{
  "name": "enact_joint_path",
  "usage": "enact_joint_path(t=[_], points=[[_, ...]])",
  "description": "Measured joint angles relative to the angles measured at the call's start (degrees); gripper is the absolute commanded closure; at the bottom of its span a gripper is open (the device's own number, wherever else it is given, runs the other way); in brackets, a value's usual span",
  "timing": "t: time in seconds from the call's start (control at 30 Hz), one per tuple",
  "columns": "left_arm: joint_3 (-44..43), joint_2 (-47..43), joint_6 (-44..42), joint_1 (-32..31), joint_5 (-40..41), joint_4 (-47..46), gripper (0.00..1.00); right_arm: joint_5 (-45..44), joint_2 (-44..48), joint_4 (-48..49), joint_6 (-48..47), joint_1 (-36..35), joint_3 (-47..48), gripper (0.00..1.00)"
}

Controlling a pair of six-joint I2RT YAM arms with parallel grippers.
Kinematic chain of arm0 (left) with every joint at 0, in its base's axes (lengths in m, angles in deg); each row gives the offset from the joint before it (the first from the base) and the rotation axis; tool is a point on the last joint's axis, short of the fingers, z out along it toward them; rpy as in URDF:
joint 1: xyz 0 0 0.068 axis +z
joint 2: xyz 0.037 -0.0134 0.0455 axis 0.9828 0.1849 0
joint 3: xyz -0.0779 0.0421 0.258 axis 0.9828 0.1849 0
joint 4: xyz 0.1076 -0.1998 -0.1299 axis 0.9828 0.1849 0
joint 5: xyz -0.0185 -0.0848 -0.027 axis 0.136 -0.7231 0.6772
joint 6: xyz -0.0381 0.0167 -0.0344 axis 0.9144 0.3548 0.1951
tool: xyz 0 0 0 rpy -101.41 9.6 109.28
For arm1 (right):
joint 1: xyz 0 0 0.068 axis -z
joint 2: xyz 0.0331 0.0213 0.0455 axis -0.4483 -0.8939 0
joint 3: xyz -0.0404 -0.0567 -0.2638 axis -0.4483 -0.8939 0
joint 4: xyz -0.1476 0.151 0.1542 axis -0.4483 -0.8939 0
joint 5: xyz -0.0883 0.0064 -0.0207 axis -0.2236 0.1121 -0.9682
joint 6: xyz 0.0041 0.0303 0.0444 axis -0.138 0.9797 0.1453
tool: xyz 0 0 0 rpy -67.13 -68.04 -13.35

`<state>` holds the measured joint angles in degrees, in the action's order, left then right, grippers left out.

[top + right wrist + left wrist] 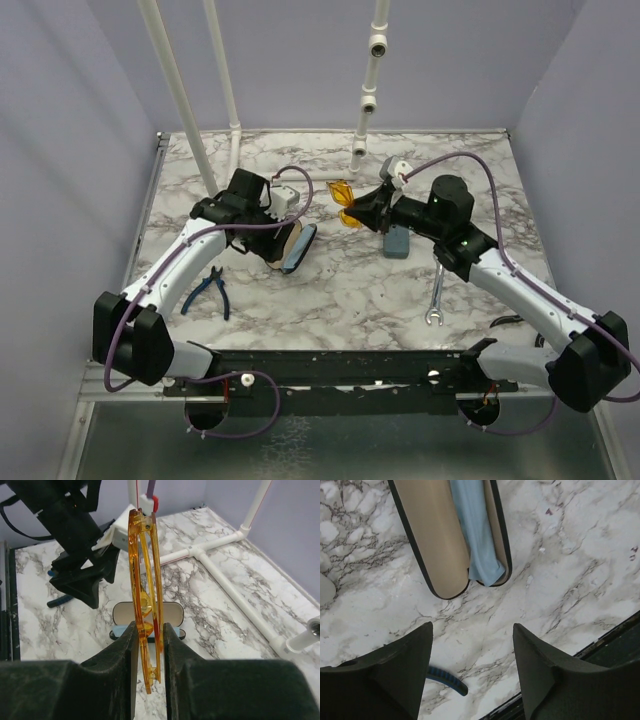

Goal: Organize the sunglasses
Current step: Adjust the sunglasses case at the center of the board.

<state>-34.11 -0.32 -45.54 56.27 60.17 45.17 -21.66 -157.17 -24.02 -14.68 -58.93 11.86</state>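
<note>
One pair of translucent orange plastic sunglasses, folded flat, was pinched edge-on in the right claw, above the marbled worktop. The left claw stood wide apart and empty over one open oval case, tan-lined, holding one blue cloth. Also noted: one blue-grey oblong case and one metal wrench.

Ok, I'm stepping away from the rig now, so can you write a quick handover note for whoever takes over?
Left gripper: open, empty, hovering over the open case, which has a blue cloth inside.
Right gripper: shut on the folded orange sunglasses, held in the air.
Done: orange pair lifted, case open.
Left: place the orange pair in a case; a blue-grey case lies beneath the right arm. No second pair is clearly in view.
</note>
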Motion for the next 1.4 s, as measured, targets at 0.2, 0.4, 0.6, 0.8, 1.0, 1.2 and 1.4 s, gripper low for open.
enact_joint_path(t=[0.2, 0.4, 0.6, 0.8, 1.0, 1.2, 1.4], points=[[5.51, 1.03, -2.99, 2.08, 0.81, -4.48, 0.34, -1.36, 4.57, -4.04, -3.41, 0.00, -0.87, 0.79], [7.69, 6.01, -4.57, 6.03, 0.07, -12.46, 0.41, -1.46, 5.14, -7.34, -5.57, 0.00, -0.87, 0.78], [9.68, 10.25, -6.01, 9.42, -2.54, -16.85, 0.48, -1.40, 4.66, -10.16, -7.37, 0.00, -0.79, 0.78], [10.54, 11.34, -6.49, 9.46, -6.36, -19.12, 0.54, -1.38, 3.13, -11.41, -8.04, 0.00, -0.39, 0.79], [11.41, 11.76, -6.86, 9.64, -7.04, -20.44, 0.62, -1.01, 1.81, -12.66, -8.79, 0.00, 0.31, 0.79], [11.43, 12.87, -7.10, 10.01, -7.13, -21.84, 0.71, -0.61, 1.46, -13.38, -9.20, 0.00, 1.11, 0.79], [11.47, 13.77, -7.28, 10.21, -7.41, -22.01, 0.75, -0.31, 1.46, -14.23, -9.79, 0.00, 1.31, 0.79]])
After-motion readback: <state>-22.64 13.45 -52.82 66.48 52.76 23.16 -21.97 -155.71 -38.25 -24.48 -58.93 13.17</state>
